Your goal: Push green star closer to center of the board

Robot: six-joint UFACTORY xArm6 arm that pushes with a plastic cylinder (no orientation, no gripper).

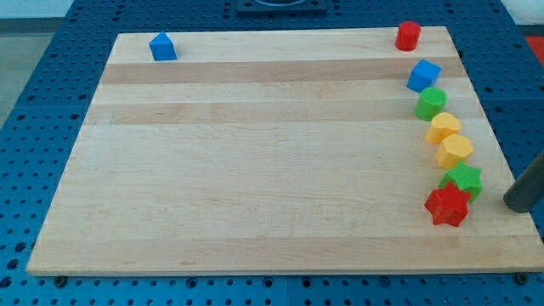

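Clawless rod, so no open-or-shut state to tell; tip (515, 204) parked right of green star (464, 179), outboard side, ready to shove it centreward past red star (447, 206)

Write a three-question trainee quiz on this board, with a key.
1. True or false: the green star block touches the red star block.
2. Which side of the green star is my tip on: (a) the view's left, (b) the view's right?
3. How many yellow blocks sit on the wooden board?

Key: 1 true. 2 (b), apart from it, near the board's edge. 3 two: the upper yellow block and the lower yellow block.
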